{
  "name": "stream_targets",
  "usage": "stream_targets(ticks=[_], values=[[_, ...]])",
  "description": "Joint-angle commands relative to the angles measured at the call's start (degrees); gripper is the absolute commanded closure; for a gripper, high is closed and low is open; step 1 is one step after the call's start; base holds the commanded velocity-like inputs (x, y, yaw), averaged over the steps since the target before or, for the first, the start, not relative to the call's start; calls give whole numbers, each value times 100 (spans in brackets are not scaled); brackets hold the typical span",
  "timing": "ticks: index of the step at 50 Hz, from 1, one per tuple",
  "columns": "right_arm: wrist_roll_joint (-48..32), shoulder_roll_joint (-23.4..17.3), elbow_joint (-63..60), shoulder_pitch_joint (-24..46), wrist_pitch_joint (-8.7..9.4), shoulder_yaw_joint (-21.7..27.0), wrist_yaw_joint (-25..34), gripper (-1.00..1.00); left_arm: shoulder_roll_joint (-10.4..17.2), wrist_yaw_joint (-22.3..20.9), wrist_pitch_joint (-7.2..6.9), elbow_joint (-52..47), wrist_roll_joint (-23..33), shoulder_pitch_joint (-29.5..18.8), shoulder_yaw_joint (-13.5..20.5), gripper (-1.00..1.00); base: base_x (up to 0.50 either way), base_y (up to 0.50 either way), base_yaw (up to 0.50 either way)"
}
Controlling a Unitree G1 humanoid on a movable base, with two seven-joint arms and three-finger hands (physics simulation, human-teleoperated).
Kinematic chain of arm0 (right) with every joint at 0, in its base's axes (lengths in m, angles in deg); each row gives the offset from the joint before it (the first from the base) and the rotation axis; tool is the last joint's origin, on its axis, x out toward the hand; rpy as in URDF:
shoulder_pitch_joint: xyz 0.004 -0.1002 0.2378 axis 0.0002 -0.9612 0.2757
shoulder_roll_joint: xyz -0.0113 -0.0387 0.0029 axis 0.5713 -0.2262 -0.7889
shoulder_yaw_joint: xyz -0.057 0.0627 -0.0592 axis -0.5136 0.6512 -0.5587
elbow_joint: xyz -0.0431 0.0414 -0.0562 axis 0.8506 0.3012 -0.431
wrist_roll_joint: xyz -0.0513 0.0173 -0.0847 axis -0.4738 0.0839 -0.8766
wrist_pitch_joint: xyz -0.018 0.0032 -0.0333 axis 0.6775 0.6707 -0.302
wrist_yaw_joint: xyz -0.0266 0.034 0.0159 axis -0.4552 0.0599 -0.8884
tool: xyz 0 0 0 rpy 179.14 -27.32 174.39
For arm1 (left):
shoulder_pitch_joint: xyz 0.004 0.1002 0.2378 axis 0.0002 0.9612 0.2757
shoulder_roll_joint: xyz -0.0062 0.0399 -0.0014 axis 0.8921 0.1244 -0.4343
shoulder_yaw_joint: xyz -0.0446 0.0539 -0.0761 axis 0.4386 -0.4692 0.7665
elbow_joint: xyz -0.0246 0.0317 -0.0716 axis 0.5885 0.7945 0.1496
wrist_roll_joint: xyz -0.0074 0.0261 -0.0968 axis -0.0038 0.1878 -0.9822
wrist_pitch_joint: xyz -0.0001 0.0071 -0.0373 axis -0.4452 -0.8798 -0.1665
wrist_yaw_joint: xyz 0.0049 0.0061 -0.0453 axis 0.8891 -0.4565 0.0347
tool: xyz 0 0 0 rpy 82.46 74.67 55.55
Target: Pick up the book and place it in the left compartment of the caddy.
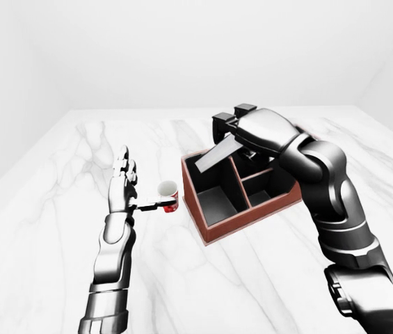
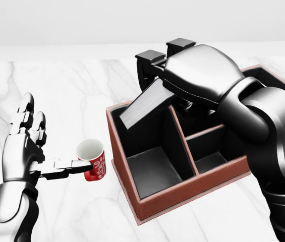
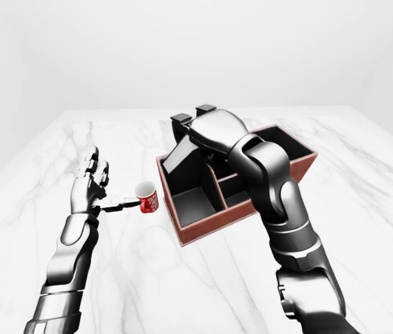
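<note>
The book (image 2: 145,104), grey and flat, is tilted with its lower end above the left compartment of the red-brown caddy (image 2: 187,190). My right hand (image 2: 158,68) is shut on the book's upper end, above the caddy's left side. My left hand (image 2: 31,143) is open, fingers pointing up, to the left of the caddy, with its thumb reaching toward a red mug (image 2: 94,161). The caddy has dark inner compartments; my right arm hides part of its right side.
The red mug with a white inside stands on the white marble table (image 1: 57,174) just left of the caddy, partly hidden behind my left thumb. The table's far edge meets a plain white wall.
</note>
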Motion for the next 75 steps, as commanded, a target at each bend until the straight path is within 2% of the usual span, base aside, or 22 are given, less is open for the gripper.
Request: stream_targets(ticks=[1, 16, 18, 33, 42, 46, 52, 59, 75], values=[[261, 55, 113, 205, 1, -345, 0, 100, 19, -1, 0, 24, -38, -12, 29, -100, 0, 0, 0], [-269, 293, 656, 293, 1, -353, 0, 100, 10, 4, 0, 72, -39, -9, 14, -100, 0, 0, 0], [-451, 463, 792, 339, 1, -230, 0, 100, 12, 4, 0, 89, -42, -18, 16, -100, 0, 0, 0], [-890, 813, 1220, 453, 1, -242, 0, 100, 18, 0, 0, 147, -58, -31, 20, -100, 0, 0, 0], [-1328, 1153, 1567, 522, 1, -41, 0, 100, 19, -10, 0, 174, -76, -14, 28, -100, 0, 0, 0], [-1797, 1503, 2501, 1042, 1, 156, 0, 100, 23, -14, 0, 189, -89, -11, 34, -100, 0, 0, 0], [-2236, 1706, 4147, 1962, 1, 163, 0, 100, 14, -16, 0, 157, -104, 36, 34, -100, 0, 0, 0], [-2448, 1833, 4851, 2287, 1, 113, 0, 100, -5, -32, 0, 167, -110, 104, 24, -100, 0, 0, 0], [-2389, 1880, 4181, 1787, 1, 133, 0, 100, -53, -14, 0, 82, -100, 256, -2, -100, 0, 0, 0]])
